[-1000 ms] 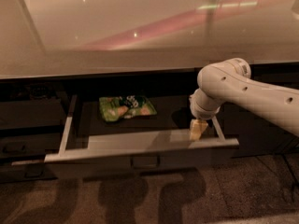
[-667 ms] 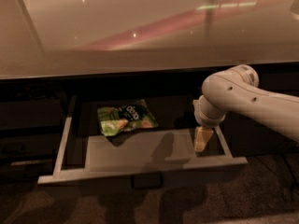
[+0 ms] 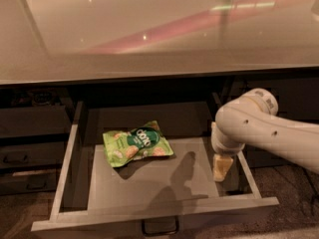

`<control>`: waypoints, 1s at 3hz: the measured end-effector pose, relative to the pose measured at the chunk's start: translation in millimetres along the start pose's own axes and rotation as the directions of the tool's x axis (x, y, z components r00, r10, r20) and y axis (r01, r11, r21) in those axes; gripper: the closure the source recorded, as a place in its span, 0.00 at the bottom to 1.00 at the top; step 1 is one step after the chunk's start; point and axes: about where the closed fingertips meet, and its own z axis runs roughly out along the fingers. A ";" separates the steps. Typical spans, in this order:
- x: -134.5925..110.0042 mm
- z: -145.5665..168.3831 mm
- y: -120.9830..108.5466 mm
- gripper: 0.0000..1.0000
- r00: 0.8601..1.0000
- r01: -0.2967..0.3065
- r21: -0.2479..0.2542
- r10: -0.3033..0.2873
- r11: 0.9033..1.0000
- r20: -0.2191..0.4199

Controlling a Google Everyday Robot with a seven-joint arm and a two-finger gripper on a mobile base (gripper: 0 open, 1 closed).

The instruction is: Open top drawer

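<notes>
Clearly pulled out, the top drawer (image 3: 159,185) sat low and centre in the frame, green snack bag (image 3: 137,144) lay inside, gripper (image 3: 222,167) hung just inside its right wall, whether parted or closed impossible to tell.

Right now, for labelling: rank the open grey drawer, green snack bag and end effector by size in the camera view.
Largest first:
Wide grey top drawer
Green crinkled snack bag
Pale end effector, by the drawer's right wall
</notes>
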 end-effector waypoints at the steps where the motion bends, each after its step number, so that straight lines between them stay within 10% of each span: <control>1: 14.4 9.2 34.7 0.00 0.998 -0.016 -0.018 0.015 1.000 -0.056; 3: 14.3 9.8 35.2 0.00 1.000 -0.008 -0.029 0.007 1.000 -0.026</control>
